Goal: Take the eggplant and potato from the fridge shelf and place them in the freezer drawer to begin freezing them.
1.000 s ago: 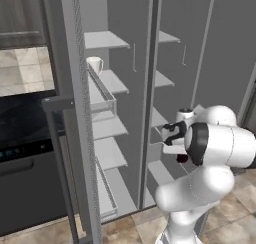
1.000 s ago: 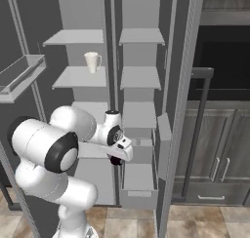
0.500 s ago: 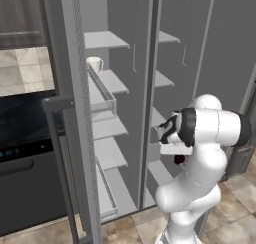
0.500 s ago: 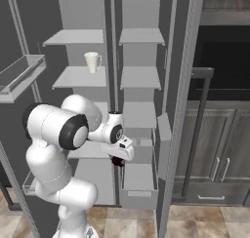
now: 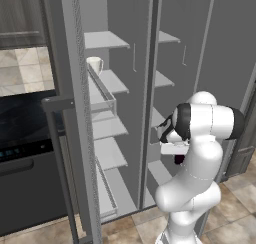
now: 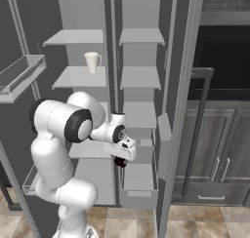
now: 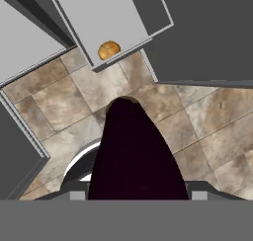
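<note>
White rounded arm (image 5: 200, 158), dark joints

I count one eggplant (image 7: 136, 158), dark purple; one potato (image 7: 108, 50), tan-orange, lying in the one grey freezer drawer (image 7: 94, 13) I can see pulled out; one white cup (image 6: 92, 62) on a fridge shelf; on the left side of the fridge I make out one bare shelf above the cup's level and two below it.

A white cup (image 5: 94, 64) stands on a fridge shelf (image 5: 107, 81) — brown floor tiles (image 7: 89, 92) below.
</note>
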